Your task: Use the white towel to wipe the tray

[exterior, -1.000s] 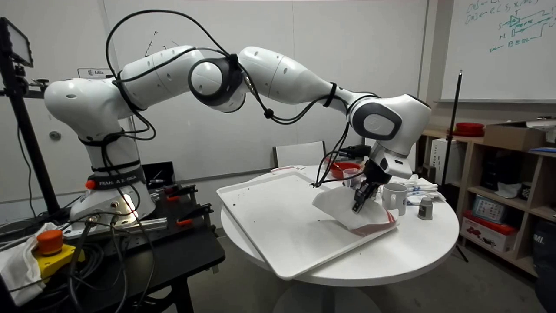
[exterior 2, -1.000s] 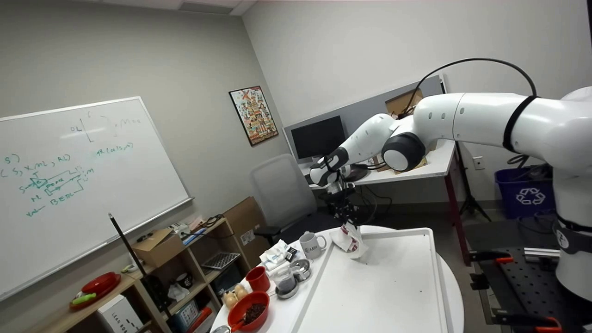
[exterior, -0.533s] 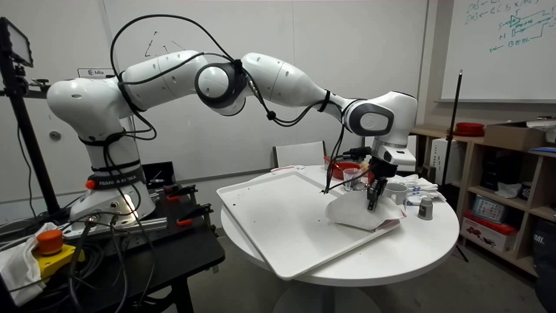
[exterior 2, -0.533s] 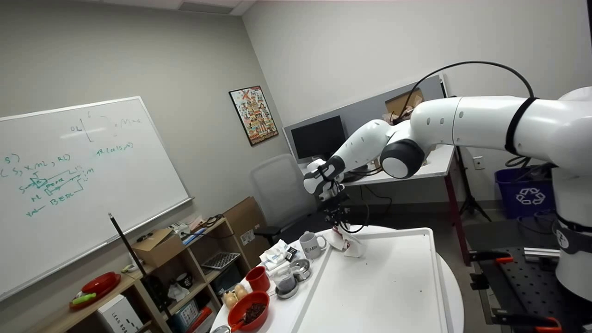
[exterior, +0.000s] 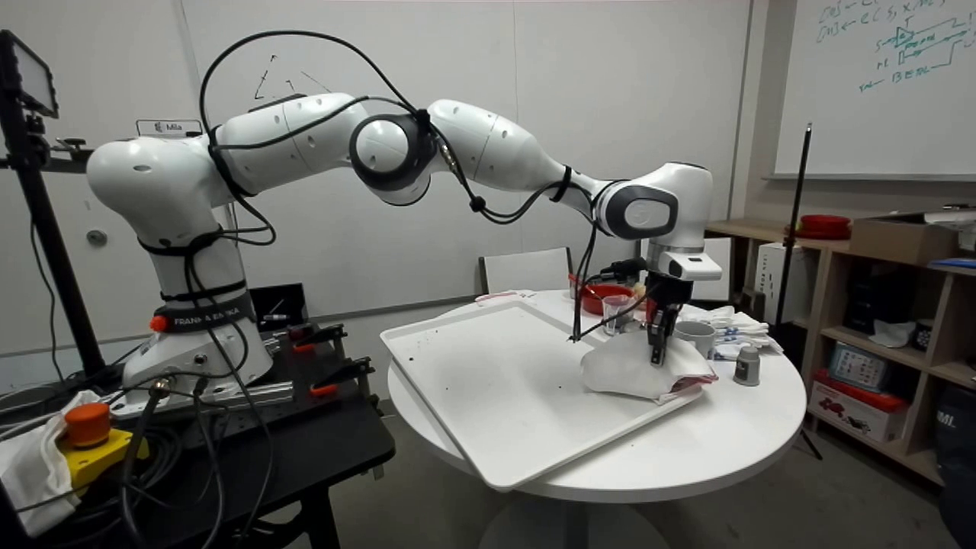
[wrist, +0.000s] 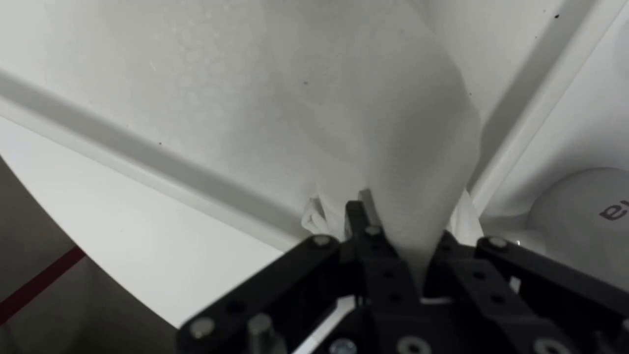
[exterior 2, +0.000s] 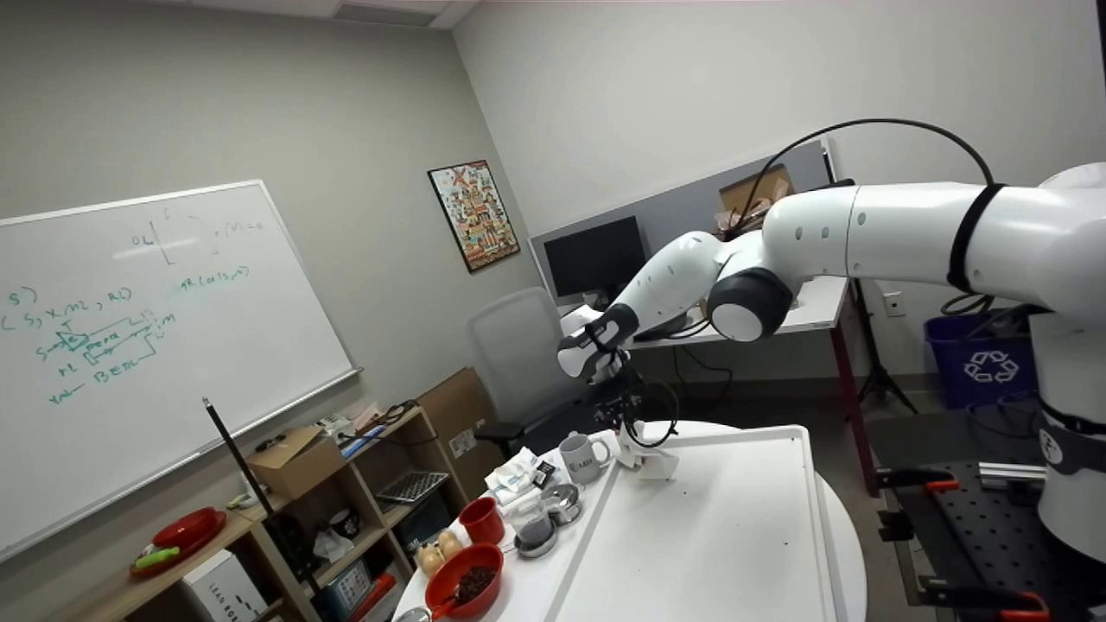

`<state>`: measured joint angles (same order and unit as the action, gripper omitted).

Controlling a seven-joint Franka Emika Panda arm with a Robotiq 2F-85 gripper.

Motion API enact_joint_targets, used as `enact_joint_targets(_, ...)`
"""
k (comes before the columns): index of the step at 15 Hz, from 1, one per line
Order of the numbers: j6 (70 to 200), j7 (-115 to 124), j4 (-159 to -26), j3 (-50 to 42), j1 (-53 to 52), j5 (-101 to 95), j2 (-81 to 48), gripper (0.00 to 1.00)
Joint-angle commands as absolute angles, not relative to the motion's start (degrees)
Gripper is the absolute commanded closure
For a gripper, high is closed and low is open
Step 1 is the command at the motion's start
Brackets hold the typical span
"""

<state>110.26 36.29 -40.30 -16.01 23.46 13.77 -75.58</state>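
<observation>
The white towel with red stripes is bunched in my gripper and rests over the tray's corner near the mug. It also shows in the other exterior view and fills much of the wrist view. In the wrist view my gripper has its fingers on either side of the towel, and the towel hides the right fingertip. The white tray lies flat on the round table, with a few dark specks on its surface. The tray also shows in an exterior view.
A grey mug stands just outside the tray corner, close to the gripper. A small grey jar and folded cloths are beyond it. A red bowl, red cup and glass jars line the tray's side.
My gripper has moved toward the mug-side corner of the tray, dragging the towel with it. The wrist has turned from tilted to nearly upright. The tray has not moved.
</observation>
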Motion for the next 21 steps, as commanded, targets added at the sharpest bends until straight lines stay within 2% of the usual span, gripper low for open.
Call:
enact_joint_targets(1,111.55,35.89,-39.66,-15.79,23.29,13.76,-76.55,0.98)
enact_joint_targets(21,114.64,34.64,-40.42,-14.87,22.88,14.04,-79.88,0.98)
